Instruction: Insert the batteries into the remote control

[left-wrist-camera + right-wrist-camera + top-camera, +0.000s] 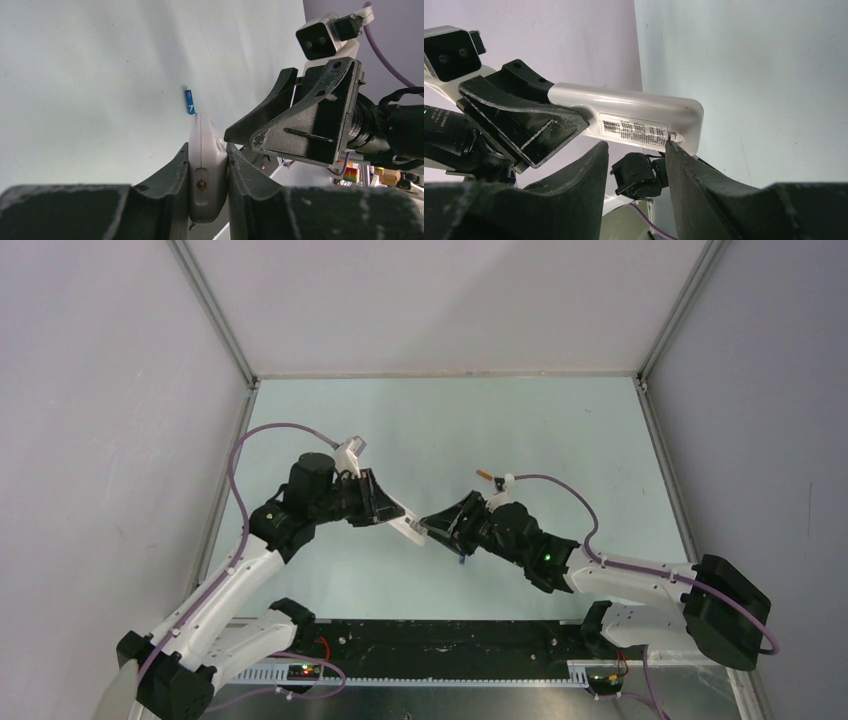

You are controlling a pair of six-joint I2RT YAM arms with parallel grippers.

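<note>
Two grippers meeting nose to nose over mid-table, from above: left gripper [397,517] clamped on the remote [408,527], right gripper [436,524] right at its free end. Held clear of the table [560,440], probably to offer the back to the other arm. Long axis roughly left to right, slanting toward the near edge, free end toward the right arm. Blue battery [462,560] down on the table just beside the right gripper; farther off, what looks like the orange battery [484,476], too small to be sure. From the left wrist: remote [206,165] pinched flat, pads on face and back, thin edge up, long axis straight out from the palm; blue battery [190,101] lying just past its tip. From the right wrist: jaws apart, nothing between them, one fingertip [672,150] touching the labelled back by the end tab [677,136], seemingly to work the cover loose. Blue battery not yet loaded.
</note>
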